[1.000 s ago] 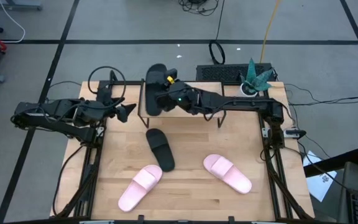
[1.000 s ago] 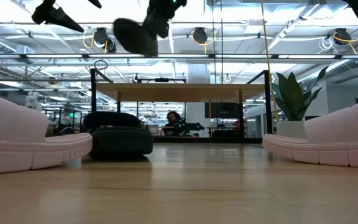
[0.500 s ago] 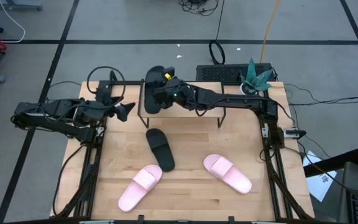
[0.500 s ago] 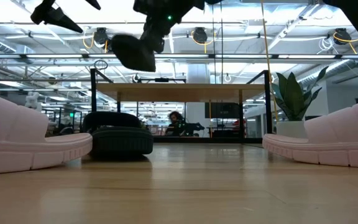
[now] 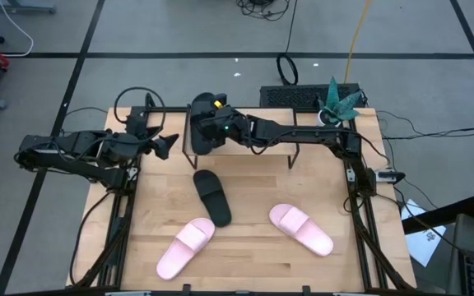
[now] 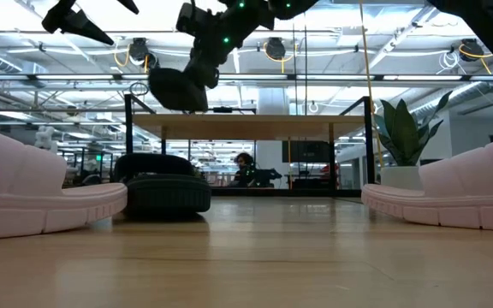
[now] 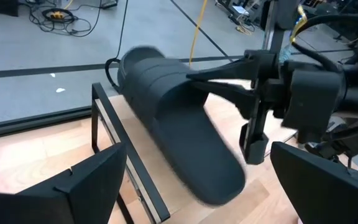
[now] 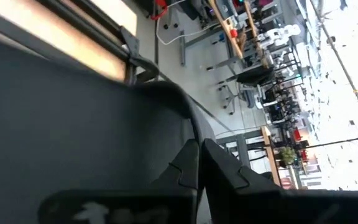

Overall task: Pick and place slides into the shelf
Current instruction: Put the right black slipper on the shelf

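The right pincer [image 5: 206,125], pinching a black slide [image 5: 202,136], has carried it lower and leftward over the shelf's [image 5: 303,140] left end, so release looks close. The left pincer [image 5: 169,142] waits spread beside it; three slides remain on the surface [image 5: 253,247].

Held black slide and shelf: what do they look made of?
Black slide in the right gripper: matte, ribbed, probably moulded foam or rubber. Shelf: pale plank top with a wood look, on thin black legs, likely metal.
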`<control>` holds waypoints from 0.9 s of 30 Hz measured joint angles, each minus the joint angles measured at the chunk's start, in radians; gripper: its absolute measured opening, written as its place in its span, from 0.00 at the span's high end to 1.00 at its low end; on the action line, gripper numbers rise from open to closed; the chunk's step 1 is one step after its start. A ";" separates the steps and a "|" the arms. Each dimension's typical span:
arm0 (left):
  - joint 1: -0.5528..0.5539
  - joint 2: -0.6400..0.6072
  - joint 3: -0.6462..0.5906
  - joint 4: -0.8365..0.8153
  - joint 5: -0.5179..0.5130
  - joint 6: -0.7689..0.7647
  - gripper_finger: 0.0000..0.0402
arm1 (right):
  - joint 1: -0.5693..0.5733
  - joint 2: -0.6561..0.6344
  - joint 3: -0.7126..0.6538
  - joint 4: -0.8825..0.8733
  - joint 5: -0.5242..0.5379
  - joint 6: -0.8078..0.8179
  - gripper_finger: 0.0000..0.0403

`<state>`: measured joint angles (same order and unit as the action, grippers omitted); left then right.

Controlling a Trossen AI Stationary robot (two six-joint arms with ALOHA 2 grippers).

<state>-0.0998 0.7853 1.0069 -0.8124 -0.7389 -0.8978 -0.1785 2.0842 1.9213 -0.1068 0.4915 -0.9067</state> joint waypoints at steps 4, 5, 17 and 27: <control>0.000 0.000 0.000 0.001 -0.002 -0.002 0.02 | -0.002 0.013 0.000 0.015 -0.022 0.005 1.00; 0.000 0.000 0.000 0.001 -0.002 -0.002 0.02 | -0.002 0.015 0.000 0.013 -0.021 0.004 1.00; 0.000 0.000 0.000 0.001 -0.004 0.000 0.02 | -0.021 0.042 0.000 0.023 -0.020 0.007 1.00; 0.000 0.000 0.000 0.001 -0.005 0.000 0.02 | -0.024 0.048 0.000 0.028 0.010 0.034 1.00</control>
<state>-0.0998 0.7853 1.0069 -0.8116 -0.7437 -0.8977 -0.2021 2.1319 1.9213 -0.0788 0.5018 -0.8723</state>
